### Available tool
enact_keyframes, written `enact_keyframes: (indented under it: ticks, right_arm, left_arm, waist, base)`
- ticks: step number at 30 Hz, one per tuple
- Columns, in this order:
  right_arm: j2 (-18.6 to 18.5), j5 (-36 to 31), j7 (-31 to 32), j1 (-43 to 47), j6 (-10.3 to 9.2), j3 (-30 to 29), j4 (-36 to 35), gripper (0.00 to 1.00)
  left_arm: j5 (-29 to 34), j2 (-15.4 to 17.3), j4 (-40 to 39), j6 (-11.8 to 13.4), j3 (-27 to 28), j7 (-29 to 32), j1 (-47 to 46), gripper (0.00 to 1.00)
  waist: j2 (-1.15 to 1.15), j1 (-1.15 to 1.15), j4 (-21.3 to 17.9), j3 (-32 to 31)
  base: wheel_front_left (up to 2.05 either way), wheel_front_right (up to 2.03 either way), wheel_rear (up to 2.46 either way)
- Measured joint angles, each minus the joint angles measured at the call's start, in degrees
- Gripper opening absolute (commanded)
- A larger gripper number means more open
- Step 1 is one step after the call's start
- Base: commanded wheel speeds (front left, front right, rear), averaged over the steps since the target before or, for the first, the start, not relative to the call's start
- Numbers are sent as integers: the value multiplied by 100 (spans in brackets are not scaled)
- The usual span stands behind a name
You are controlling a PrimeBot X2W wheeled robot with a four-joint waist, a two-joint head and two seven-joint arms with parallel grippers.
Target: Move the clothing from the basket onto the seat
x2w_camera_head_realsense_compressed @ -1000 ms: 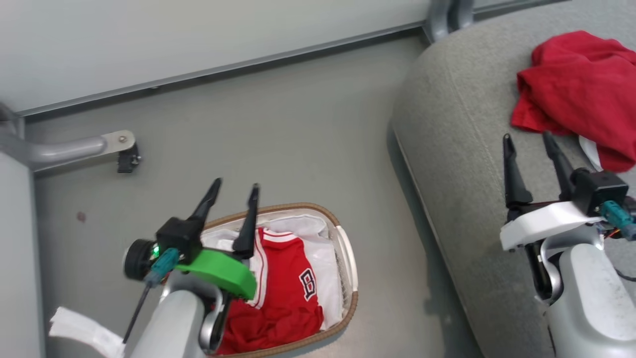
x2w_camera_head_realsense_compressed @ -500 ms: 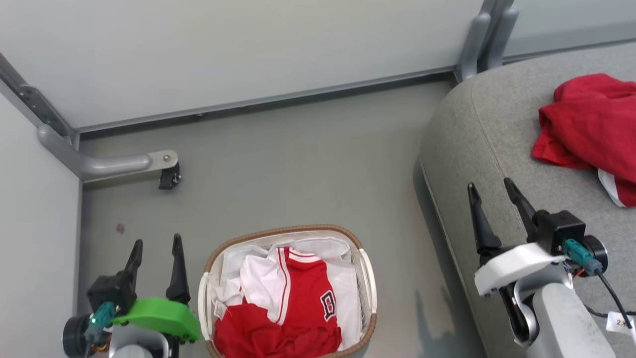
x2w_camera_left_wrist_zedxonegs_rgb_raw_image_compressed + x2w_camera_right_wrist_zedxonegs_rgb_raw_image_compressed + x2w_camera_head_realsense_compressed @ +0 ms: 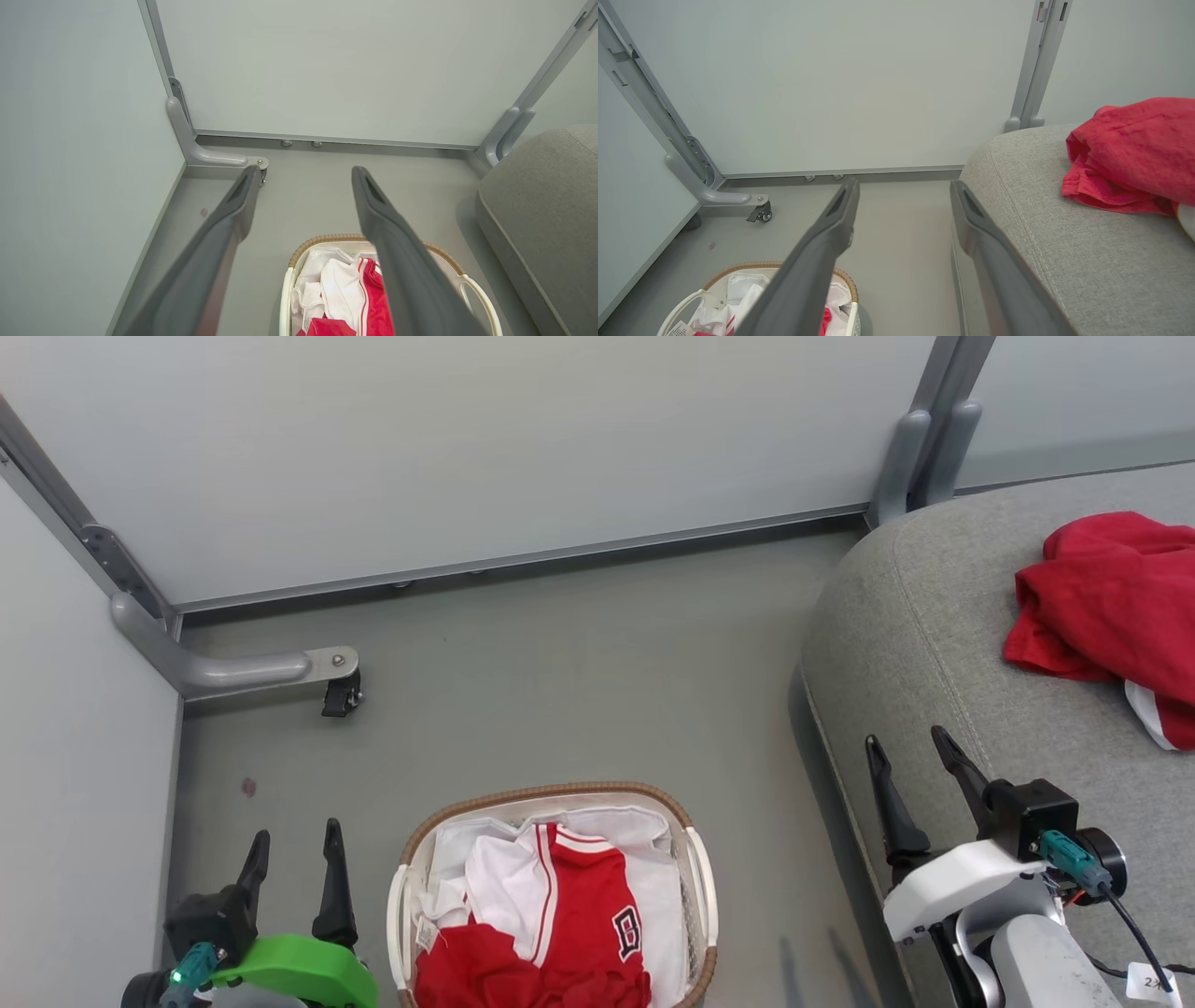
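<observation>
Both grippers are idle and empty. Left gripper (image 3: 295, 831) has its fingers spread wide over the floor (image 3: 560, 691), just left of the basket (image 3: 541, 792). Right gripper (image 3: 906, 739) is spread the same, over the left edge of the seat (image 3: 934, 644)

Plain red garment (image 3: 1111, 588) is already on the seat top, bunched, well in from that rounded edge. A white-and-red bit pokes out under its near side, can't tell what it is

Jersey (image 3: 583, 905) is in the basket, crumpled on the white liner (image 3: 616, 819), letter B up, striped trim running up the middle. There's more red cloth at the basket's near end, can't tell if it's the same piece

Handling, my read: light, limp, no shape, so it will drape and drag. I'd pinch a raised fold by the striped trim, mid-basket, and go shallow so I don't snag the liner. Lift until the tail clears the brown rim, or the light basket may tip or come along
</observation>
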Motion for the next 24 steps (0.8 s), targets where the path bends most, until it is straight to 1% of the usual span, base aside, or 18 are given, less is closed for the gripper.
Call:
enact_keyframes:
  ticks: [7, 14, 19, 24]
  right_arm:
    - [10, 2, 0, -99, 0, 34, -94, 100]
    - [16, 43, 0, -470, 0, 137, -321, 100]
    - [22, 62, 0, -803, 0, 277, -460, 100]
    - [27, 165, 0, -1099, 1, 416, -609, 100]
  left_arm:
    - [-70, -2, 14, -9, -275, 0, -54, 100]
    - [-89, -8, 237, -22, -712, -1, -532, 100]
    - [-90, -10, 590, -23, -1042, 0, -1015, 100]
    - [-78, 4, 1082, -23, -1258, -1, -1528, 100]
  waist:
    - [0, 0, -23, 159]
    - [0, 0, -68, 569]
    - [0, 0, -129, 988]
    - [0, 0, -212, 1441]
  base:
    - [0, 0, 0]
    - [0, 0, 0]
    - [0, 0, 0]
    - [0, 0, 0]
